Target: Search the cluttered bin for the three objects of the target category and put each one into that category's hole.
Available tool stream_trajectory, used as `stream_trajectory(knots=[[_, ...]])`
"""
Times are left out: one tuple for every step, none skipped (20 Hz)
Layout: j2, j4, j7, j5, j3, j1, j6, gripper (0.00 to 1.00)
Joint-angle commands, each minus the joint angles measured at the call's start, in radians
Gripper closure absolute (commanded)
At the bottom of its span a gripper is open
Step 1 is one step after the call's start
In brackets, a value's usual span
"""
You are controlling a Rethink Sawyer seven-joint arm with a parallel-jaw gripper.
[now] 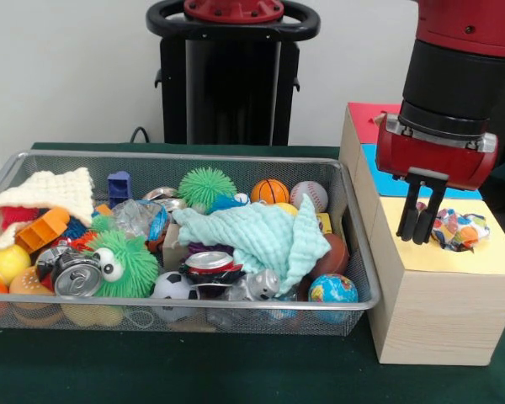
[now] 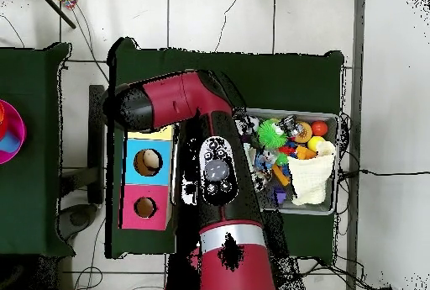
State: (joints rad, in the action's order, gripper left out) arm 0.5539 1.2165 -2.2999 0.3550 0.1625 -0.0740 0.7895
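wrapper [image 1: 459, 229] | crumpled, red-blue-yellow-white | sits in hole [image 1: 480, 245] | yellow top

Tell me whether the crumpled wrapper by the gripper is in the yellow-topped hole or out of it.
In, partly. The wrapper sits in the hole in the yellow top, its crumpled upper part above the rim. The gripper hangs beside it, not holding it.

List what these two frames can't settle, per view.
- Overhead: the yellow hole is hidden under the arm; only a strip of the yellow top shows.
- Overhead: the arm covers the bin's near part.
- Front: whether more wrappers lie in the bin; a green cloth and piled toys cover its floor.
- Front: how deep the wrapper sits in the hole's mouth beside the gripper.
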Motion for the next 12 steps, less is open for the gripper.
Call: stream_trajectory(knots=[[-0.009, 0.084, 0.055, -0.010, 0.047, -0.005, 0.041, 1.00], [-0.012, 0.079, 0.059, -0.006, 0.046, -0.007, 0.040, 1.00], [-0.005, 0.086, 0.063, -0.005, 0.046, -0.007, 0.039, 1.00], [-0.002, 0.084, 0.066, -0.003, 0.045, -0.007, 0.042, 1.00], [0.002, 0.086, 0.070, -0.004, 0.046, -0.007, 0.046, 1.00], [0.007, 0.087, 0.074, -0.005, 0.047, -0.008, 0.050, 1.00], [0.012, 0.093, 0.075, -0.008, 0.048, -0.008, 0.054, 1.00], [0.017, 0.091, 0.077, -0.012, 0.049, -0.009, 0.065, 1.00], [0.024, 0.086, 0.082, -0.016, 0.049, -0.010, 0.080, 1.00], [0.031, 0.080, 0.081, -0.021, 0.048, -0.008, 0.098, 1.00], [0.038, 0.074, 0.080, -0.025, 0.047, -0.006, 0.117, 1.00], [0.043, 0.069, 0.078, -0.030, 0.047, -0.004, 0.130, 1.00]])
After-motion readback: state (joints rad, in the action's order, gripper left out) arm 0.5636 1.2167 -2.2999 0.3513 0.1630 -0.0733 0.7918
